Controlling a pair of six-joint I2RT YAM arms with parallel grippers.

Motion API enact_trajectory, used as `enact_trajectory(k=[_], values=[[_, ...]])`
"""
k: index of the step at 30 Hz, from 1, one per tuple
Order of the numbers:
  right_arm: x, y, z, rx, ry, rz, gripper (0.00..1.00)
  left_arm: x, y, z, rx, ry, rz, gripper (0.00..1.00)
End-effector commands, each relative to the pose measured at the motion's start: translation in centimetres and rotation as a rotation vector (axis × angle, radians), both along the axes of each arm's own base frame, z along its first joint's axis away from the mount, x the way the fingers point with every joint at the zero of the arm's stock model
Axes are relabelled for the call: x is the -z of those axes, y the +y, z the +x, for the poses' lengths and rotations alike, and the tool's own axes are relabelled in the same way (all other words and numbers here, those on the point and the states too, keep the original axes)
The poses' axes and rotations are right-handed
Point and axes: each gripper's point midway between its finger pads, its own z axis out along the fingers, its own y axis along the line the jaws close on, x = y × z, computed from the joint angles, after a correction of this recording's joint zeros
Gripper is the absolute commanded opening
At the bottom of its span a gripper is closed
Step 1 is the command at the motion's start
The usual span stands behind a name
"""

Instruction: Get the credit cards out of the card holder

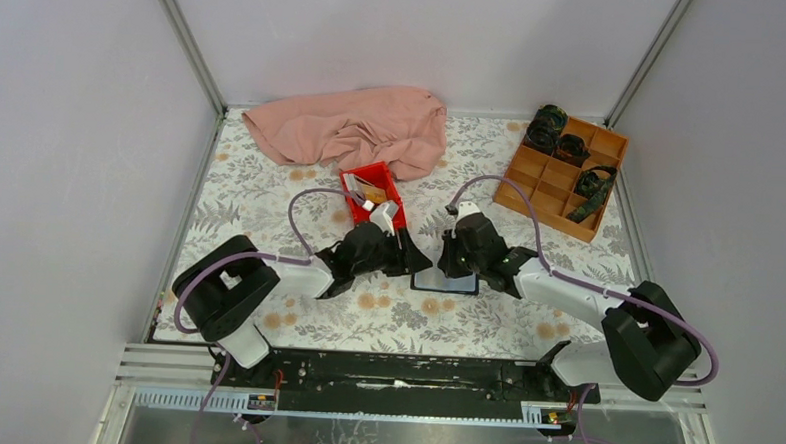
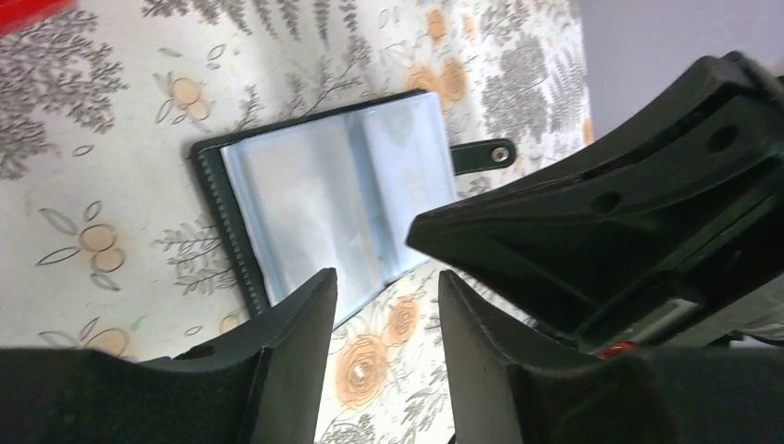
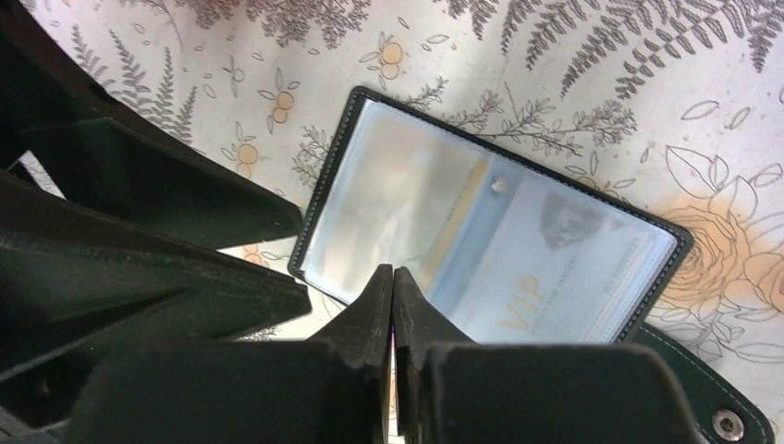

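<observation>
A: Card holder (image 3: pixel 490 236), lying where?
B: Spread open on the table (image 1: pixel 271 177), right of the red tray (image 1: pixel 363 170) and nearer the arm bases. Pale credit card (image 3: pixel 545 268) lettered VIP tucked in one pocket.
A: Left gripper (image 2: pixel 386 282)?
B: Parted, over the holder's edge, clamping nothing.
A: Right gripper (image 3: pixel 394 273)?
B: Pressed together, nothing between.
</observation>
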Motion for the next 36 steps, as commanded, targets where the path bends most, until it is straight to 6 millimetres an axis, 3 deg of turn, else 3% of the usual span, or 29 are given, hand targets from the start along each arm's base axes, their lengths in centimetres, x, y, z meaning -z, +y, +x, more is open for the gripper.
enact_trajectory(k=[1,15,31,36], values=[[-0.3,-0.4,0.7,0.033,-0.019,-0.041,0.0,1.0,0.7,0.4,-0.002,-0.035,0.097,0.51],[2.8,-1.0,0.5,0.066,0.029,-0.076,0.0,1.5,0.5,0.1,0.039,-0.032,0.126,0.51],[4.1,-1.3,0.4,0.067,0.047,-0.102,0.0,2.2,-1.1,-0.3,0.083,0.009,0.068,0.51],[4.4,-1.3,0.4,0.067,0.052,-0.104,0.0,1.2,-1.3,-0.3,0.087,-0.001,0.047,0.51]])
